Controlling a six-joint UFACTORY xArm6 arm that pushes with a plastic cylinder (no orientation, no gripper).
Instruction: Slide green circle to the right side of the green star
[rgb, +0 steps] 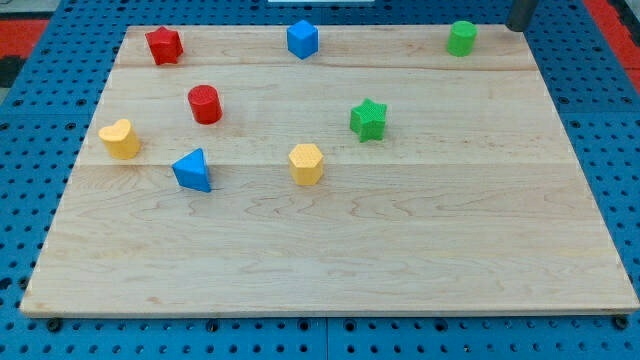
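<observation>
Wooden board (330, 250) lies on a blue perforated table (620, 150). At the frame's upper right the dark rod enters; its tip (519, 28) sits just right of the green circle (461, 38), apart from it. No fingers exist, only the bare rod. Green star (368, 119) stands near centre, below-left of the circle. Yellow hexagon (306, 163) lies lower left of the star.

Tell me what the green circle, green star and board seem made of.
Green circle and green star: probably matte plastic, with uniform colour and no glare; the star's sides look faintly ridged. Board: pale wood, with visible grain and plank seams.
</observation>
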